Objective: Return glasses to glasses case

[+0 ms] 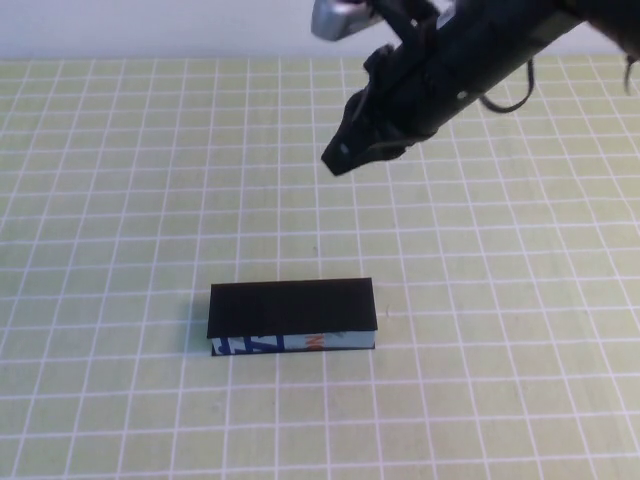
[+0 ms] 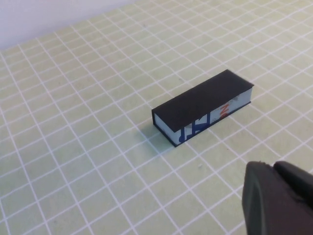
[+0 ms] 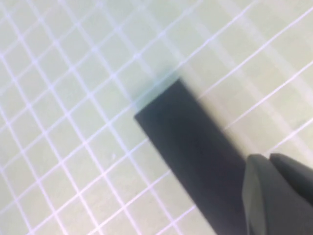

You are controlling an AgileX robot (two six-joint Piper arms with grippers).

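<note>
The glasses case (image 1: pixel 291 315) lies closed on the green grid mat, black lid on top and its light blue printed strip facing me. It also shows in the left wrist view (image 2: pixel 203 106) and, as a black lid, in the right wrist view (image 3: pixel 190 147). The glasses are not in view. My right gripper (image 1: pixel 342 157) hangs in the air above the mat, behind the case, shut and empty; its tips show in the right wrist view (image 3: pixel 269 159). My left gripper (image 2: pixel 271 166) is shut and empty, hovering off to one side of the case; it does not show in the high view.
The green grid mat (image 1: pixel 120 200) covers the table all round the case. A grey metal part (image 1: pixel 340 18) shows at the back edge by the right arm. A white wall runs along the far edge.
</note>
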